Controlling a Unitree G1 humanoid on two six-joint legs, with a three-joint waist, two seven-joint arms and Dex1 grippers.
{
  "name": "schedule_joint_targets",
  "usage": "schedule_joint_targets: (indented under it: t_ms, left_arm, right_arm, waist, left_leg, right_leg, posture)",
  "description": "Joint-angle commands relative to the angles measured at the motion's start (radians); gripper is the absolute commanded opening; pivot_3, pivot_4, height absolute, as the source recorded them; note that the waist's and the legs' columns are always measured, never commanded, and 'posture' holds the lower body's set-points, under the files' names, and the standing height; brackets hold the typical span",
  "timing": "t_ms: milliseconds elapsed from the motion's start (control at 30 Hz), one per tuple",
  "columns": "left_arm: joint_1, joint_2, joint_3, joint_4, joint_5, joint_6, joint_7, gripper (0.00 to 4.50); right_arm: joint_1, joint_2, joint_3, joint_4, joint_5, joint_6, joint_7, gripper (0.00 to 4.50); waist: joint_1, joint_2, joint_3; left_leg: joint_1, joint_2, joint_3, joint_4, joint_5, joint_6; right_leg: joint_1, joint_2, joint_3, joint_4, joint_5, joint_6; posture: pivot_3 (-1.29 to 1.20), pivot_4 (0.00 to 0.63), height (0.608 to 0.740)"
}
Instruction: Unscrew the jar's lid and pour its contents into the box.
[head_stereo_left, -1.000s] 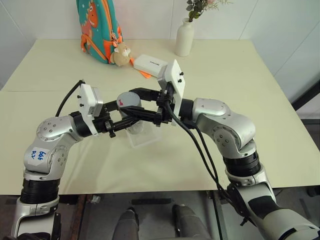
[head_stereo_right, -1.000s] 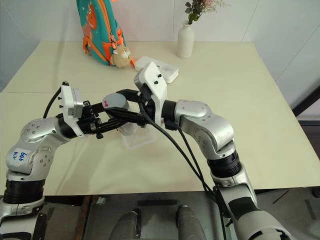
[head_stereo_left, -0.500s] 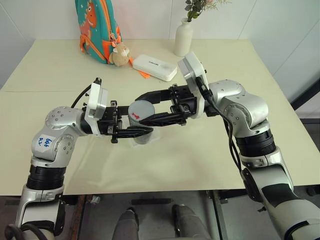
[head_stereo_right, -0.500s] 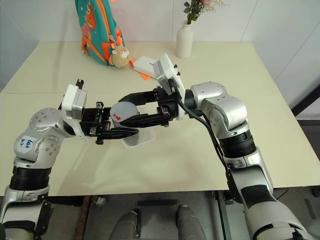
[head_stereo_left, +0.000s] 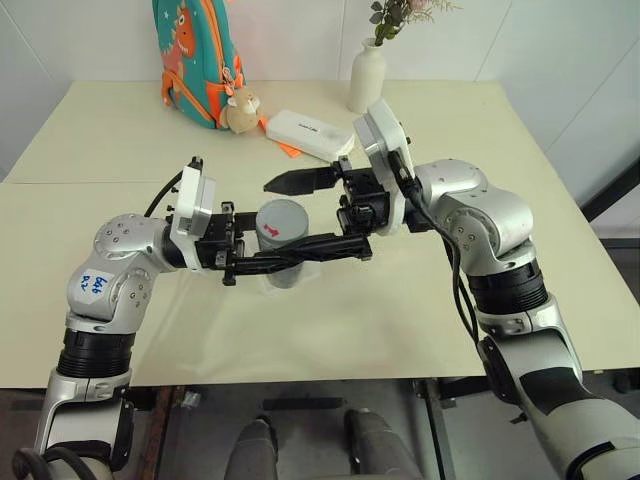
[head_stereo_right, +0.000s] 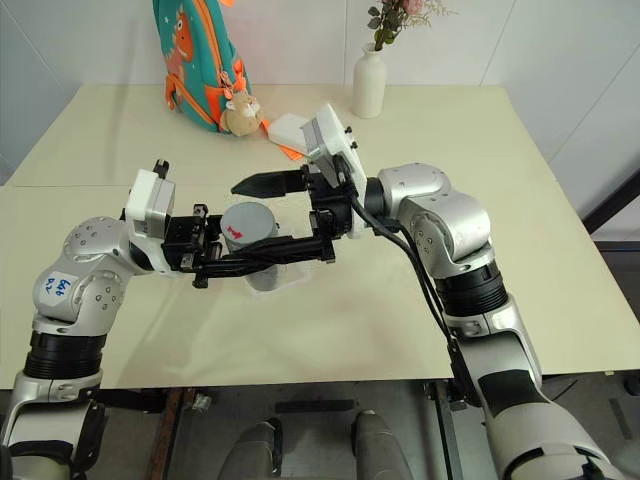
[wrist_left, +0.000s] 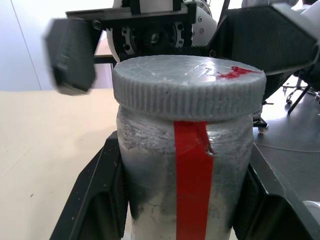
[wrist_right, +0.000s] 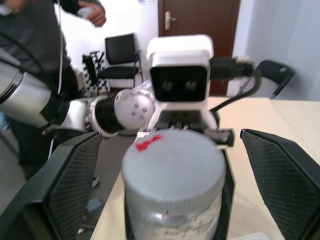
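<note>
Two grippers engaging | left gripper (head_stereo_left: 262, 264) clamping jar (head_stereo_left: 285, 262) | right gripper (head_stereo_left: 312, 213) now spreading wide off lid (head_stereo_left: 282, 223), re-gripping

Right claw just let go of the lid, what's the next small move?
Probably close the right claw back onto the round grey screw lid for another twist: it stands open around the lid, which still sits on the clear red-striped jar held in the left claw.

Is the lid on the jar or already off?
On. The lid sits flat on the upright jar, which the left gripper holds; the right gripper stands open around it.
</note>
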Motion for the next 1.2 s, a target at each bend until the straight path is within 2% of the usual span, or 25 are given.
schedule_joint_targets:
  t_ms: [33, 233, 400, 667, 967, 1200]
  left_arm:
    - [-0.013, 0.014, 0.032, 0.004, 0.001, -0.007, 0.007, 2.20]
    - [-0.036, -0.022, 0.038, 0.054, 0.027, -0.046, 0.057, 2.20]
    - [-0.045, -0.067, 0.034, 0.054, 0.026, -0.049, 0.099, 2.20]
    - [-0.032, -0.093, 0.013, 0.006, 0.010, -0.025, 0.100, 2.20]
    - [-0.020, -0.089, 0.018, -0.017, 0.009, -0.013, 0.097, 2.20]
    - [-0.006, -0.086, 0.029, -0.029, 0.010, -0.022, 0.108, 2.20]
  right_arm:
    - [-0.031, 0.011, -0.055, -0.027, 0.013, -0.030, -0.038, 4.48]
    - [-0.008, 0.014, -0.030, -0.102, -0.006, -0.016, -0.090, 4.48]
    - [0.021, 0.061, 0.001, -0.169, -0.020, 0.016, -0.188, 4.48]
    - [0.011, 0.114, 0.023, -0.085, -0.116, -0.076, -0.273, 4.48]
    - [-0.008, 0.084, -0.003, -0.006, -0.131, -0.134, -0.226, 4.48]
    - [0.003, -0.051, -0.041, 0.074, -0.135, -0.174, -0.107, 4.48]
  waist:
    - [0.000, 0.000, 0.000]
    - [0.001, 0.000, 0.000]
    - [0.000, 0.000, 0.000]
    - [0.001, 0.000, 0.000]
    - [0.001, 0.000, 0.000]
    - [0.002, 0.000, 0.000]
  left_leg:
    - [0.000, 0.000, 0.000, 0.000, 0.000, 0.000]
    - [0.000, 0.000, 0.000, 0.000, 0.000, 0.000]
    - [0.000, 0.000, 0.000, 0.000, 0.000, 0.000]
    - [0.000, 0.000, -0.001, 0.002, 0.000, 0.000]
    - [0.000, 0.000, -0.001, 0.002, 0.000, 0.000]
    - [0.000, 0.000, -0.001, 0.003, 0.000, 0.000]
  right_leg:
    - [0.000, 0.000, 0.000, 0.000, 0.000, 0.000]
    - [0.000, 0.000, 0.000, 0.000, 0.000, 0.000]
    - [0.000, 0.000, 0.000, 0.000, 0.000, 0.000]
    - [0.000, 0.000, 0.000, 0.002, 0.000, 0.000]
    - [0.000, 0.001, 0.000, 0.002, 0.000, 0.000]
    - [0.001, 0.001, 0.000, 0.002, 0.000, 0.000]
  posture:
    - [0.00, 0.150, 0.740]
    - [0.00, 0.150, 0.740]
    - [0.00, 0.150, 0.740]
    - [0.00, 0.150, 0.740]
    - [0.00, 0.150, 0.740]
    - [0.00, 0.150, 0.740]
